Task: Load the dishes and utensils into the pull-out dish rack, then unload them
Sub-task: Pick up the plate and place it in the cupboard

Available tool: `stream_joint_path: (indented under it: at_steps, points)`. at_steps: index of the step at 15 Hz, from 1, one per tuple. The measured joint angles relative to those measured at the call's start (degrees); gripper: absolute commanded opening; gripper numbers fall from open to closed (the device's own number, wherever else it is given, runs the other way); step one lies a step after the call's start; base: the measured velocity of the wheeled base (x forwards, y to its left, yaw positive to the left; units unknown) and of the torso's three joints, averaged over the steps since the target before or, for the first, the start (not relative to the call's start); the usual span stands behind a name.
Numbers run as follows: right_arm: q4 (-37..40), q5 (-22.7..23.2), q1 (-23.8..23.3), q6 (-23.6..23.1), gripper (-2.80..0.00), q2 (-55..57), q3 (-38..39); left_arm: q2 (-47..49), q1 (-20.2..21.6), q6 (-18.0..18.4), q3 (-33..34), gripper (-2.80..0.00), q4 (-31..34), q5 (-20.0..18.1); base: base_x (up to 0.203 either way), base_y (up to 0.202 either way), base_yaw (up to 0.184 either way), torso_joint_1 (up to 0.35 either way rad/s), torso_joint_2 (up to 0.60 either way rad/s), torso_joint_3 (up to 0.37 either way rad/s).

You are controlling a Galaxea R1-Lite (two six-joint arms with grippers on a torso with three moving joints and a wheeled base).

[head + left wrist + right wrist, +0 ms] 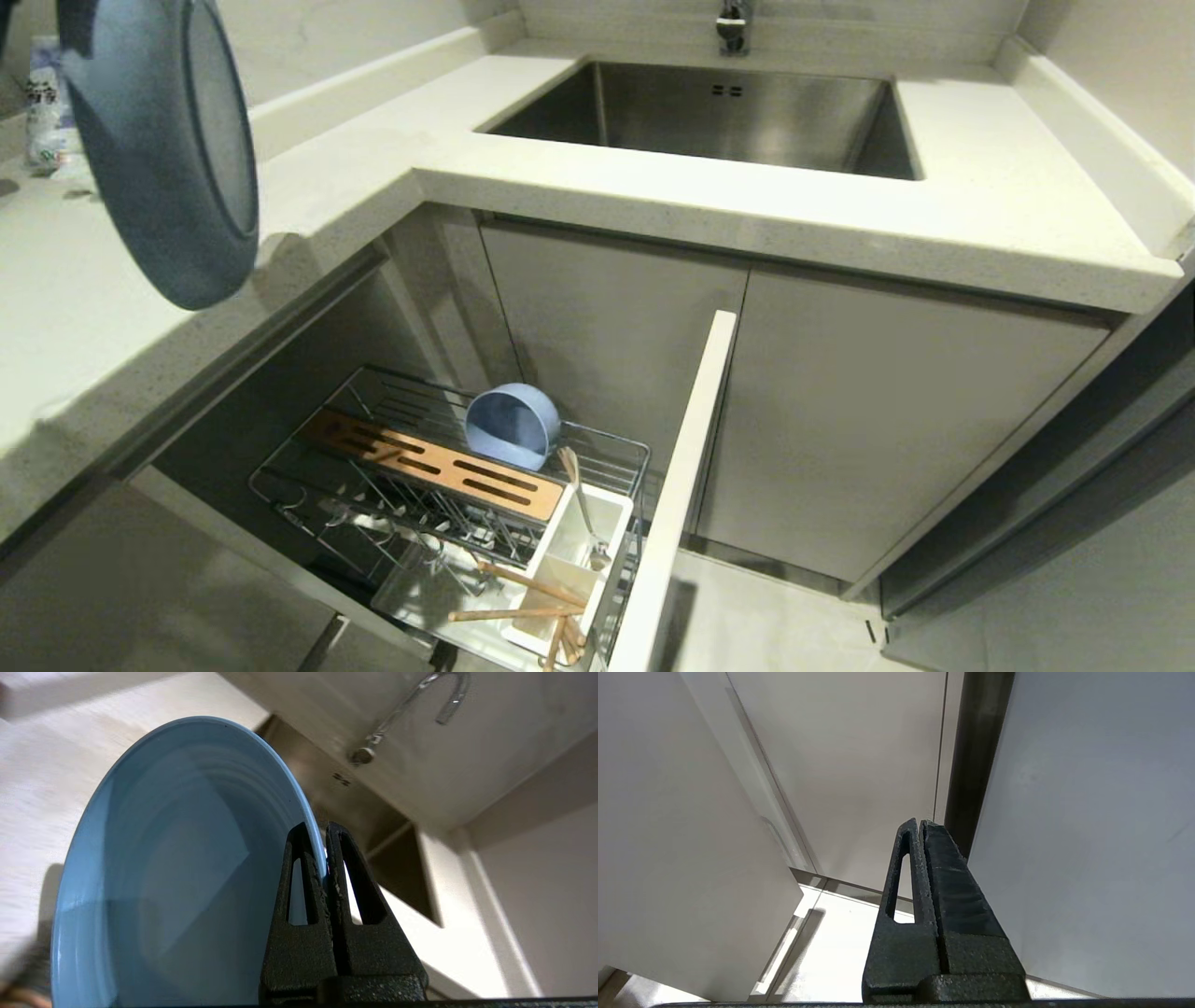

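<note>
above counter: plate (159,140) aloft | left wrist view: left hand (325,861) pinching its rim | right hand (920,826) closed, empty

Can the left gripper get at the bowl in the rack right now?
Probably not: the left gripper is shut on the plate above the counter, so it has no free jaws. The bowl itself sits uncovered in the rack.

A pale speckled table (653,177) wraps the corner, and a steel sink (728,112) is sunk into it at the back, two small overflow slots on its far wall. A chrome faucet (733,26) rises just behind the sink. Far left on the table sits a white printed packet (45,103). Below, two flat grey cabinet doors (840,411) stand closed, pale floor (747,616) beneath them.
</note>
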Motion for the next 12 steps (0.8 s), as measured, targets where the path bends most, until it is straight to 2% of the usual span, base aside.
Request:
stream_joint_path:
  at_steps: [4,8,12]
  points:
    - [0.0,0.0,0.0,0.0,-2.8,0.0,0.0,2.5,-3.1,-7.6,3.4,-2.8,-2.1,5.6,0.0,0.0,0.0,0.0,0.0,0.0]
    - [0.0,0.0,0.0,0.0,-2.8,0.0,0.0,3.5,-3.4,-18.1,8.8,-2.8,-1.9,12.0,0.0,0.0,0.0,0.0,0.0,0.0]
    - [0.0,0.0,0.0,0.0,-2.8,0.0,0.0,4.0,-3.2,-30.3,19.0,-2.8,-2.1,12.7,0.0,0.0,0.0,0.0,0.0,0.0]
